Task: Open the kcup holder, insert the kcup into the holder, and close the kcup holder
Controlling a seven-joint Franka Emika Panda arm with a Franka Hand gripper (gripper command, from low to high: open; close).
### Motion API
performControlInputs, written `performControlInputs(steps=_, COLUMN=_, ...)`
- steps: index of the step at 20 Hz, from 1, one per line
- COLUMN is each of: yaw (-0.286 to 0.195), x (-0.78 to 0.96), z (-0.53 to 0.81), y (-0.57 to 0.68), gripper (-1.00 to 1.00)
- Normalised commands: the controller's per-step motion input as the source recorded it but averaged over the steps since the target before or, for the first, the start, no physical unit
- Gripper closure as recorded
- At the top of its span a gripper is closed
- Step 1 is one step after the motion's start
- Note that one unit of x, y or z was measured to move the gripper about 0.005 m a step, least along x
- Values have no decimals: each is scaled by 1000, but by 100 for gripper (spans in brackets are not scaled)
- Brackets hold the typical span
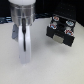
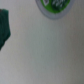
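Note:
The kcup holder [image 1: 61,31] is a black boxy unit standing on the white table at the exterior view's right, its front showing pale and reddish marks. Whether it is open or closed is too blurred to tell. My white gripper [image 1: 24,59] hangs low over the table at the exterior view's left, well apart from the holder. Blur hides how its fingers stand. The wrist view catches the kcup [image 2: 54,6], a round white rim with a bright green top, lying on the table and cut off by the frame edge. I cannot make out the kcup in the exterior view.
A dark green shape [image 2: 5,27] juts in at one edge of the wrist view; what it is cannot be told. The white table [image 1: 50,65] spreads around the arm. Dark background lies beyond its far edge.

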Motion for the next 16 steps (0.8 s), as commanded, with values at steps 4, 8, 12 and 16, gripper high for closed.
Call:
performControlInputs(steps=4, yaw=-215, x=147, z=-285, y=-104, gripper=-100)
performControlInputs(steps=8, yaw=-179, x=55, z=-214, y=-9, gripper=-100)
performControlInputs(steps=12, yaw=-156, x=-74, z=-186, y=-51, gripper=-100)
performControlInputs(steps=16, yaw=-146, x=-119, z=-129, y=-104, gripper=-100)
